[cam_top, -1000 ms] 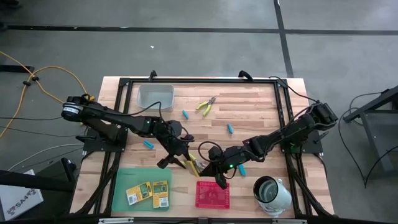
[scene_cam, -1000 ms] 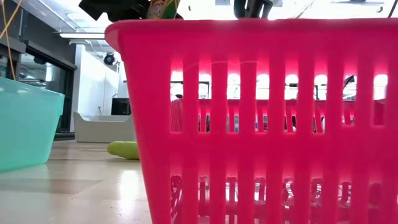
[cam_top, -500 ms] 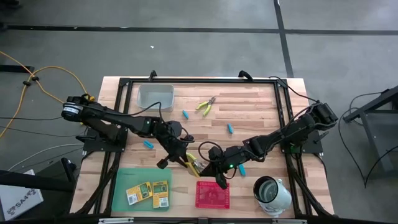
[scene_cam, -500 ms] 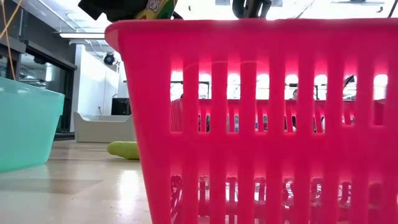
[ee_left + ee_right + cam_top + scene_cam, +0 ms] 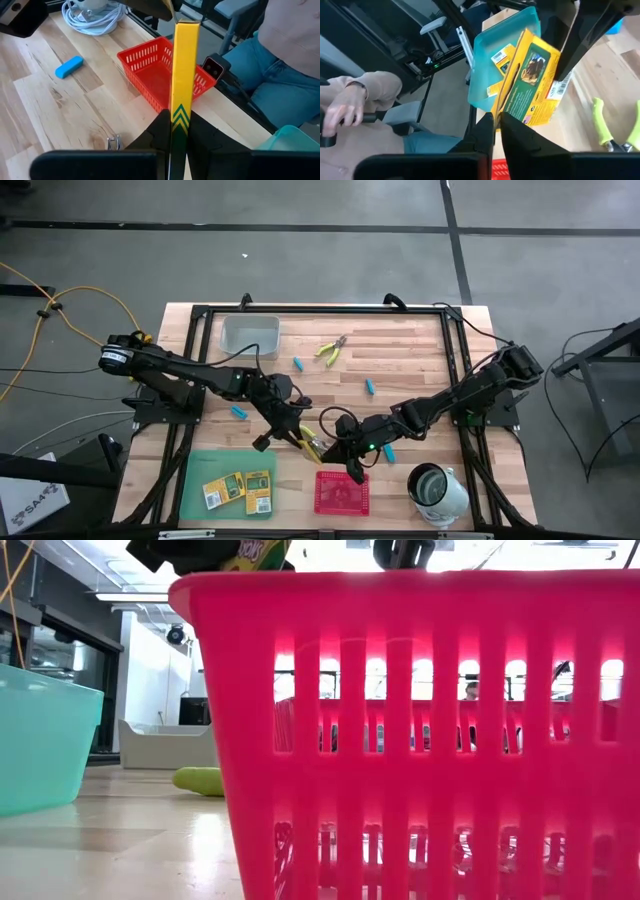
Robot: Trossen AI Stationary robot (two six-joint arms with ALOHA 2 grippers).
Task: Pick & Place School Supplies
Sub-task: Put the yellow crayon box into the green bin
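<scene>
A yellow-orange crayon box (image 5: 311, 445) is held in the air between my two grippers, just beyond the red basket (image 5: 342, 494). My left gripper (image 5: 299, 437) is shut on it from the left, and my right gripper (image 5: 331, 449) is shut on it from the right. Two more crayon boxes (image 5: 240, 490) lie flat in the green tray (image 5: 200, 470). One plier tool (image 5: 331, 350) lies at the far middle. Another plier tool (image 5: 601, 125) lies on the table below the box. Light-blue pieces (image 5: 297, 364) (image 5: 369, 386) (image 5: 239, 412) lie on the wood. My left gripper pinches the crayon box by its two broad faces, and its narrow yellow side (image 5: 181, 107) stands up between the fingers. The box is lifted clear and points away from the fingers toward the red basket (image 5: 150, 70). My right gripper pinches the box's lower edge (image 5: 501, 111) between its two fingers. The box stands tilted above the fingers, its printed face showing. It is clear of the table. My left gripper's fingers (image 5: 572, 37) show on the box's far end.
A clear tray (image 5: 250, 333) stands at the far left and a white-and-metal cup (image 5: 437, 488) at the near right. Another light-blue piece (image 5: 388, 450) lies by my right arm. A seated person (image 5: 365, 95) is beyond the table's near edge.
The crayon box has tipped a little between the two grippers above the red basket's rim. Both arms have stayed nearly where they were.
</scene>
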